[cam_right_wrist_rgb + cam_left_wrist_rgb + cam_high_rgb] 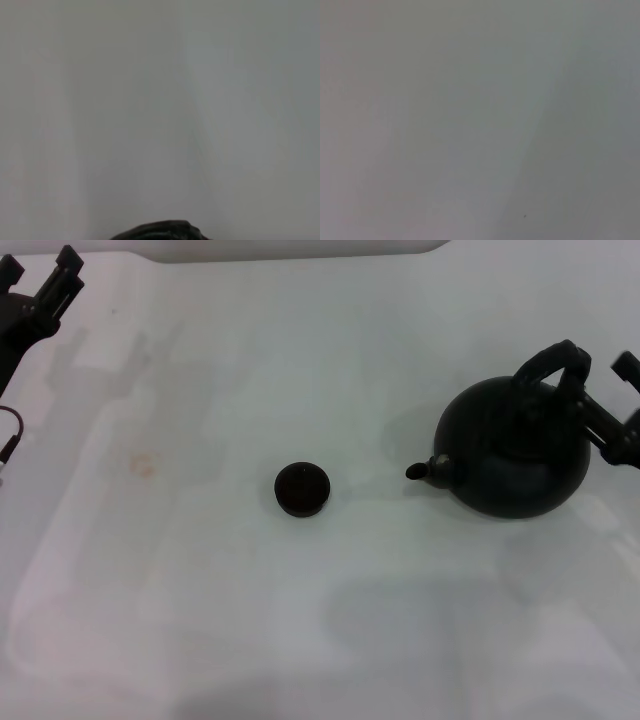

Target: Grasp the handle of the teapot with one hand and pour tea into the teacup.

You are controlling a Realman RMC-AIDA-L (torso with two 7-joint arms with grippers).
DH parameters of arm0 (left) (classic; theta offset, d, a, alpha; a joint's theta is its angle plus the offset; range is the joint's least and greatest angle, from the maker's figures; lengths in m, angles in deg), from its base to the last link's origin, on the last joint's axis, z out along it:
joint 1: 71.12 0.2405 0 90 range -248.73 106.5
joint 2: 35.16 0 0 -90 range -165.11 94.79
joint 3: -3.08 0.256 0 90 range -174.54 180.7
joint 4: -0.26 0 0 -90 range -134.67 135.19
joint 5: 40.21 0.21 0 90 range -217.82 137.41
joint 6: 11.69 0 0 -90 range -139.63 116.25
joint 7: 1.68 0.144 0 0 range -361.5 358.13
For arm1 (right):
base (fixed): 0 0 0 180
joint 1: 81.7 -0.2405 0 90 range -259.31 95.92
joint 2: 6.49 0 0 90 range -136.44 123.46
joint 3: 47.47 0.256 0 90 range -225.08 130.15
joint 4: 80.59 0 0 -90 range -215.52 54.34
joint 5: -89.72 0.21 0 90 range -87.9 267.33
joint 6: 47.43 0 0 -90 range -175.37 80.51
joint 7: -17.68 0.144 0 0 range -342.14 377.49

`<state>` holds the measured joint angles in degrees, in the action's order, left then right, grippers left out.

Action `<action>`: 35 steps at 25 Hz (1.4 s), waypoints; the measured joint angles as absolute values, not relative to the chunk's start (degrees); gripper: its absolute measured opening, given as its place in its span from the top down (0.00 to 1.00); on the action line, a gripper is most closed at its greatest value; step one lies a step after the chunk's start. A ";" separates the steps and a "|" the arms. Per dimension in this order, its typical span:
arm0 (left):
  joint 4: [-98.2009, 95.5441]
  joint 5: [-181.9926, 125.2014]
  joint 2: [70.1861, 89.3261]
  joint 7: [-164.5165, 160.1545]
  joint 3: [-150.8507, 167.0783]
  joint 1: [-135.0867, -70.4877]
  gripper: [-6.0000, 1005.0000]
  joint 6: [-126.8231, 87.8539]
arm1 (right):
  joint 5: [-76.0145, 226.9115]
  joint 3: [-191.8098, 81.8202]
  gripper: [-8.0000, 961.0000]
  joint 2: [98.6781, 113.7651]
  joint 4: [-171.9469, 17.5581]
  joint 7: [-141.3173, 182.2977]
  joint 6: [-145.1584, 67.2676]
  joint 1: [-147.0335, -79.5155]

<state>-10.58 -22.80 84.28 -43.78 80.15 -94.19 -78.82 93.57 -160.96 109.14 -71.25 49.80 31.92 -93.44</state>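
The large black teapot (pixel 512 455) stands on the white table at the right, its short spout (pixel 425 470) pointing left toward the teacup. Its arched handle (pixel 548 362) stands upright over the lid. The small dark teacup (pixel 302 489) sits near the middle of the table, well left of the spout. My right gripper (pixel 606 402) is at the right edge, right beside the handle's right leg, its fingers spread and holding nothing. A dark curved bit of the teapot (pixel 160 232) shows at the edge of the right wrist view. My left gripper (pixel 40 275) is parked open at the far left corner.
The white table (pixel 200 590) carries a faint orange stain (pixel 143 466) left of the teacup. A thin cable (pixel 10 435) hangs at the left edge. The left wrist view shows only bare table (pixel 480 120).
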 joint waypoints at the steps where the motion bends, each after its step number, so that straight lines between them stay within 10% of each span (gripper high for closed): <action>1: -10.58 -22.82 84.28 -43.78 80.16 -94.19 0.13 -78.83 | 93.54 -160.96 0.15 109.13 -71.35 50.56 33.30 -92.65; 35: -10.46 -27.91 84.54 -38.90 80.05 -94.23 0.13 -78.22 | 106.61 -149.99 0.09 109.70 -65.84 32.73 25.25 -95.63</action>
<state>-10.46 -27.91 84.54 -38.90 80.05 -94.23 -78.22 106.61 -149.99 109.70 -65.84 32.73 25.25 -95.63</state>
